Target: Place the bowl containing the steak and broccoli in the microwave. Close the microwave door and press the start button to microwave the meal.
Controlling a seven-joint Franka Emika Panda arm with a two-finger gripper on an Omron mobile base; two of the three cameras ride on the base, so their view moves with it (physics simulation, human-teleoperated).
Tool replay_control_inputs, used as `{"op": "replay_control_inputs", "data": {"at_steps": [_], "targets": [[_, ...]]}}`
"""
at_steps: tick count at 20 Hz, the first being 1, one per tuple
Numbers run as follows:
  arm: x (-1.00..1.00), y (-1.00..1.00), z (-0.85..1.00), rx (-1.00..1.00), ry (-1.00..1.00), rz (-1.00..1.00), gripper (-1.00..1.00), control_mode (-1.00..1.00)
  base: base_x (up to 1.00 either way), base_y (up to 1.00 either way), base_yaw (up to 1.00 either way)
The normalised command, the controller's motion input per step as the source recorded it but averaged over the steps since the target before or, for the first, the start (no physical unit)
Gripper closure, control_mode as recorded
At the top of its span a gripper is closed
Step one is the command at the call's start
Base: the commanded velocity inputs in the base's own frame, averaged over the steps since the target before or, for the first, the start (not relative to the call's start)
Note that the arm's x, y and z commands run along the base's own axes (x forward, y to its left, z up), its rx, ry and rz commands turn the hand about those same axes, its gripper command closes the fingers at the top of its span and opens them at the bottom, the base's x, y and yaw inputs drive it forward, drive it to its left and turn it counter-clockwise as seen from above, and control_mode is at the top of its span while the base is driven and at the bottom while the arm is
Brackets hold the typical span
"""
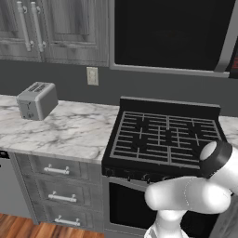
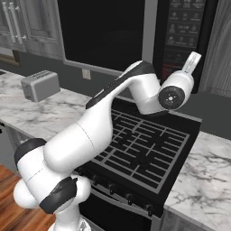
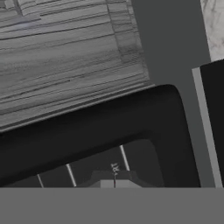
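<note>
The microwave (image 2: 135, 31) hangs above the stove with its black glossy door (image 1: 167, 32) flat against the front, closed. My gripper (image 2: 194, 56) reaches up to the control panel (image 2: 182, 27) at the microwave's right end. In the hand view its fingertips (image 3: 114, 183) are pressed together, shut and holding nothing, right at a button (image 3: 98, 169) whose label ends in "RT". Whether they touch it I cannot tell. The bowl, steak and broccoli are hidden.
A black gas stove (image 1: 162, 139) with grates sits below the microwave. Marble counter (image 1: 65, 130) runs to its left, carrying a silver toaster (image 1: 37, 100), and more counter (image 2: 203, 171) lies to its right. Grey wood cabinets (image 1: 46, 28) hang at upper left.
</note>
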Motion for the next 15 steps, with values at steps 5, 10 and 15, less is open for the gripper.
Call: {"op": "replay_control_inputs", "data": {"at_steps": [5, 10, 15], "targets": [[0.31, -0.21, -0.06, 0.08, 0.00, 0.00, 1.00, -1.00, 0.00, 0.00, 0.00], [0.54, -0.04, -0.16, 0.06, 0.01, 0.04, 1.00, -1.00, 0.00, 0.00, 0.00], [0.75, -0.10, -0.27, 0.04, 0.09, 0.17, 1.00, -1.00, 0.00, 0.00, 0.00]]}}
